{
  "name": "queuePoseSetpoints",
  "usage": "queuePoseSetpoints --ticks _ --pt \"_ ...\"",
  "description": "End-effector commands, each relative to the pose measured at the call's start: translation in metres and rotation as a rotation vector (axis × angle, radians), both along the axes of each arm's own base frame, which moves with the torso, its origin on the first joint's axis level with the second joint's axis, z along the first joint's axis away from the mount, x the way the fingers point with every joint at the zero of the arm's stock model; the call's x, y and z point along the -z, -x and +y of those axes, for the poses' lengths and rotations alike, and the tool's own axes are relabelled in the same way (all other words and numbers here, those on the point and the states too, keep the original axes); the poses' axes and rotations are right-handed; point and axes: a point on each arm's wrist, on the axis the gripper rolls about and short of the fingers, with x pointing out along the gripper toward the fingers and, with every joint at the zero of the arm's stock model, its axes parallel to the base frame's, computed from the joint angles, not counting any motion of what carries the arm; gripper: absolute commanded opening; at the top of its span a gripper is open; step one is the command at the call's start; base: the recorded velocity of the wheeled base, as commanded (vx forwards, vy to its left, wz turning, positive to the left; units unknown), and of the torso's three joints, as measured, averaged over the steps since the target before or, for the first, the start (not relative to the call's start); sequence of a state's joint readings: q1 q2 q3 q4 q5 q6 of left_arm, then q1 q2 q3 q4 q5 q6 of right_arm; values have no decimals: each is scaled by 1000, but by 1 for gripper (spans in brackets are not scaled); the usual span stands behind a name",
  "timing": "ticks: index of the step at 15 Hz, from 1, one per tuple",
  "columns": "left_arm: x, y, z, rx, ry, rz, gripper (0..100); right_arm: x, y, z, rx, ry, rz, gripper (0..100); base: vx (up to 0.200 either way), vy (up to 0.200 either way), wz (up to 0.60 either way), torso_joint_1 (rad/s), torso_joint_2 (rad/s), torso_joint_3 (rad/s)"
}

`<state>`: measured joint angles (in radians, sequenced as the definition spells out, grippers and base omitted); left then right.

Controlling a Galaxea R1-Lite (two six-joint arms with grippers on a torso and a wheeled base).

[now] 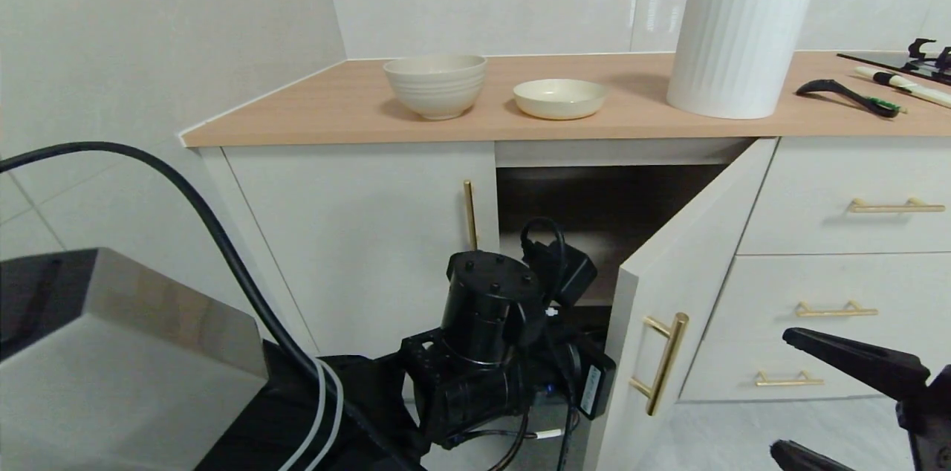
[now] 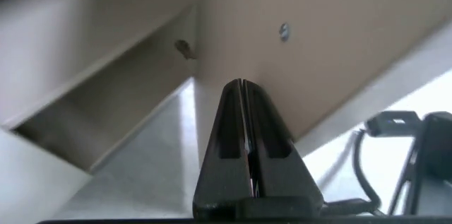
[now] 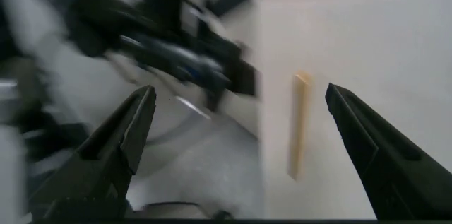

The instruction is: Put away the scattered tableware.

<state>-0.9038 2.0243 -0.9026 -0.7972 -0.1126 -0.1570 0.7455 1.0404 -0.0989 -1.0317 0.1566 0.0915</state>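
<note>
Two cream pieces of tableware sit on the wood countertop [image 1: 334, 111], toward its left end. First the deep ribbed bowl [image 1: 435, 85], then the shallow dish [image 1: 559, 97] near it, not touching. Both upright, well above my arms.

Under the bowl, a closed cabinet door [image 1: 356, 233] w/ a gold handle. My L gripper [image 2: 241, 90] is low in front of the open cabinet [image 1: 594, 211], fingers pressed together w/ nothing btwn them, pointing at a pale inner panel w/ one screw [image 2: 284, 32].

The open door [image 1: 683, 263] stands swung out to the right of that arm, gold bar handle [image 1: 663, 363] on its outer face.

Further right on the counter: a tall white ribbed container [image 1: 741, 33], then a black utensil [image 1: 847, 96] lying flat. Drawers [image 1: 847, 233] w/ gold pulls below.

My R gripper [image 1: 780, 391] is low at far right, fingers spread wide, holding nothing. It faces the bar handle, apart from it.
</note>
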Motion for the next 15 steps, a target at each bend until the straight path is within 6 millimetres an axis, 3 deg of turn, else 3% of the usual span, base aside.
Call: queuePoseSetpoints --ticks 1,4,9,13,15 --pt "7 2 -6 14 -12 10 0 -20 16 -11 -56 -86 -85 100 0 0 0 0 0 0" --pt "16 10 -24 53 -15 31 0 -26 22 -15 -132 -128 -85 100 0 0 0 0 0 0" --pt "9 31 -81 182 55 36 0 -29 23 -16 -162 -134 -101 100 0 0 0 0 0 0" --pt "8 31 -86 295 96 42 0 -34 23 -15 -164 -146 -117 100 0 0 0 0 0 0" --pt "-2 29 -83 220 119 19 0 -35 22 -14 -163 -146 -115 100 0 0 0 0 0 0"
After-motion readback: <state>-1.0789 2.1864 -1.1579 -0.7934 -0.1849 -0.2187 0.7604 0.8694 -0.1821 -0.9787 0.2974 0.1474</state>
